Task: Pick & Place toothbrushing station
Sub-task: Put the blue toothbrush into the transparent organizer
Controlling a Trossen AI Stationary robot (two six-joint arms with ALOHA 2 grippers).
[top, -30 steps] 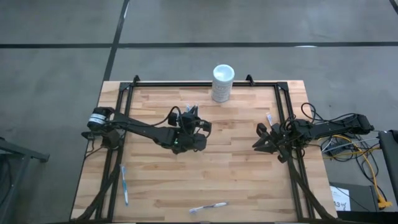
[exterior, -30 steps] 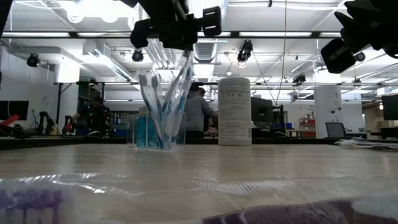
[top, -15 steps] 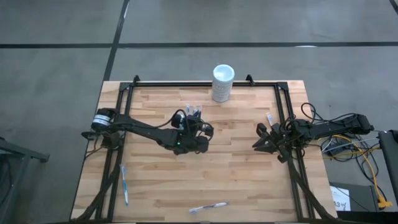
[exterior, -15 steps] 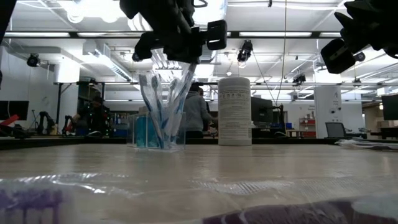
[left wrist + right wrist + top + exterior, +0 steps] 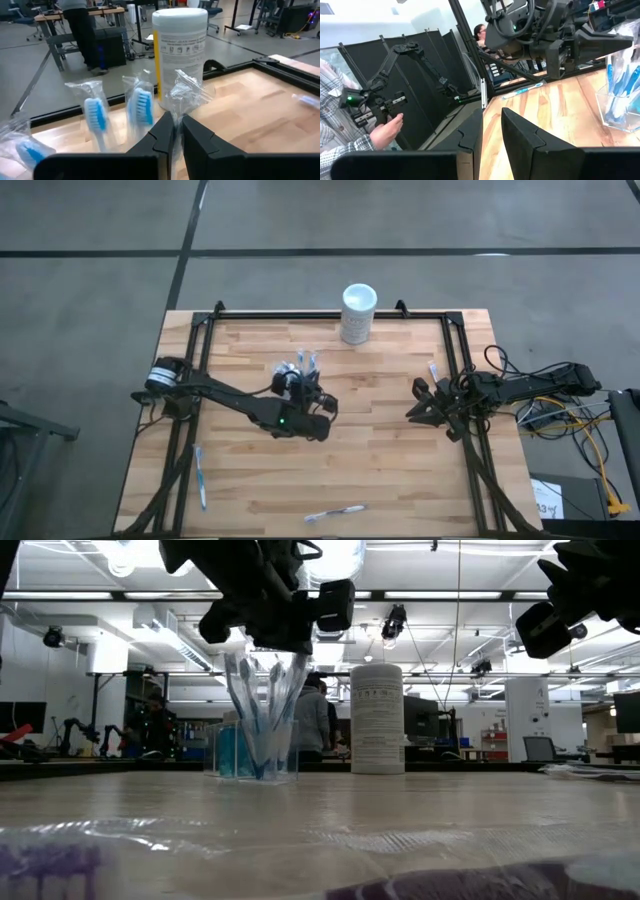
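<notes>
The left gripper [image 5: 175, 131], clenched on a wrapped toothbrush [image 5: 187, 92] above the cup [image 5: 262, 750], should lower it straight in before releasing.

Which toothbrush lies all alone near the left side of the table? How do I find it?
Start at the wooden table and go to its left edge, near the front corner. A blue-and-white toothbrush lies flat there, running along that edge. Another loose toothbrush lies crosswise at the front edge, and others stand in the cup.
</notes>
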